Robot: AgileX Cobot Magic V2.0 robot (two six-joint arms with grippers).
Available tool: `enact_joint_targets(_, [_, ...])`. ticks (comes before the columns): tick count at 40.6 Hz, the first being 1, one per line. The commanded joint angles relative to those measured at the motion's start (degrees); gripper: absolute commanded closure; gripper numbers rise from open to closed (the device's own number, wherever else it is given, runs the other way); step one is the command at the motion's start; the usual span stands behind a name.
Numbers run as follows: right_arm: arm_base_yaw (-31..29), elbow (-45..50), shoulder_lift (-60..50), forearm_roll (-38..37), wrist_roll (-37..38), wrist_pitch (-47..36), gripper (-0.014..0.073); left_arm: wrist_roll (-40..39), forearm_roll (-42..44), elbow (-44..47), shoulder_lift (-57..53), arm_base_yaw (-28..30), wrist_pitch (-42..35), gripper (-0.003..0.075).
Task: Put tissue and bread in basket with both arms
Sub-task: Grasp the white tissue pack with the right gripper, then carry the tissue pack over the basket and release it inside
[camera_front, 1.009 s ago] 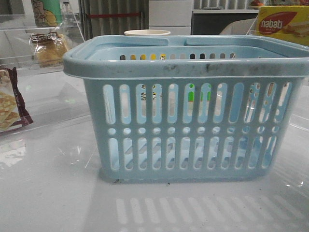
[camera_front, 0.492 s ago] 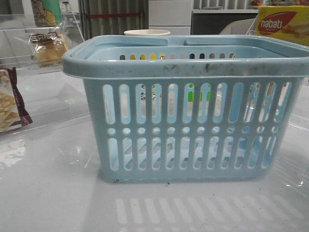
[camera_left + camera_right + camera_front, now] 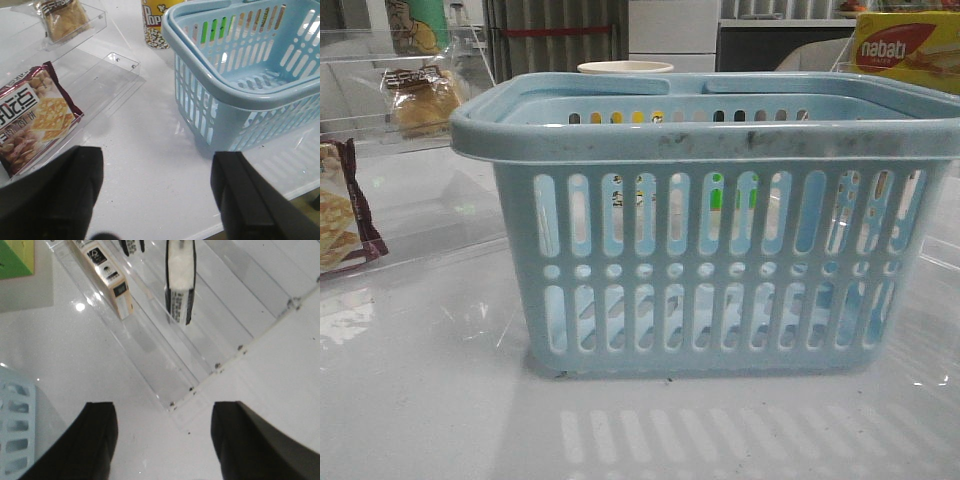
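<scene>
basket [image 3: 705,270], light blue with slotted sides and a row of round holes, stands upright on the white table [image 3: 420,400] and fills most of the front view; its rim is scuffed grey and its two handles lie folded down along the top. through the left wrist view the same basket [image 3: 240,75] shows a bare floor, with nothing lying in it.

bread [image 3: 420,100], golden-brown in a clear bag with a dark label, sits in a clear acrylic tray [image 3: 380,130] well to the left of and behind the basket; the left wrist view shows it [image 3: 62,17] at the far end of that tray. a maroon cracker packet [image 3: 35,120] lies in a nearer clear tray, apart from the basket. a yellow popcorn cup [image 3: 160,22] stands just beside the basket's far corner. a yellow-red nabati box [image 3: 905,50] sits behind the basket on the right.

left gripper [image 3: 155,195] hangs over bare table between the cracker packet and the basket, its dark fingers [image 3: 55,195] spread wide, holding nothing.

right gripper [image 3: 162,440] hangs over the table by the corner of another clear tray [image 3: 200,375], fingers [image 3: 250,440] wide apart and empty. a dark-edged packet [image 3: 180,282] stands on edge in that tray; whether it is the tissue cannot be told. a cream box [image 3: 107,277] lies in the neighbouring slot.
</scene>
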Motion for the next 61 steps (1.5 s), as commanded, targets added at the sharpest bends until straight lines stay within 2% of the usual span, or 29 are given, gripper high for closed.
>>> enact_joint_targets(1, [-0.44, -6.01, 3.33, 0.95, -0.11, -3.37, 0.0074, -0.23, -0.83, -1.48, 0.76, -1.09, -4.71, 0.0214])
enact_joint_targets(15, [-0.44, -16.45, 17.38, 1.26, -0.16, -7.32, 0.0074, -0.23, -0.83, -1.48, 0.76, -1.09, -4.71, 0.0214])
enact_joint_targets(25, [-0.44, -17.64, 22.25, 0.73, -0.75, -13.78, 0.008, -0.23, -0.83, -1.48, 0.76, -1.09, -4.71, 0.0214])
enact_joint_targets(27, [-0.44, -17.64, 22.53, 0.6, -0.75, -14.01, 0.0104, -0.23, -0.83, -1.48, 0.76, -1.09, -4.71, 0.0214])
enact_joint_targets(32, [-0.44, -17.64, 22.59, 0.61, -0.75, -14.53, 0.0272, -0.23, -0.83, -1.48, 0.76, -1.09, -4.71, 0.0214])
enact_joint_targets(36, [-0.44, -17.64, 21.91, 0.66, -0.75, -14.42, 0.0396, -0.23, -0.83, -1.48, 0.76, -1.09, -4.71, 0.0214])
enact_joint_targets(39, [-0.37, -17.64, 20.67, 0.66, -0.75, -14.28, 0.0431, -0.23, -0.83, -1.48, 0.76, -1.09, -4.71, 0.0214])
enact_joint_targets(53, [1.8, -17.64, 6.81, 2.16, -0.75, -12.43, 0.0433, -0.23, -0.83, -1.48, 0.76, -1.09, -4.71, 0.0214])
enact_joint_targets(61, [8.76, -17.64, -2.87, 3.06, -0.75, -9.4, 0.0433, -0.23, -0.83, -1.48, 0.76, -1.09, -4.71, 0.0214])
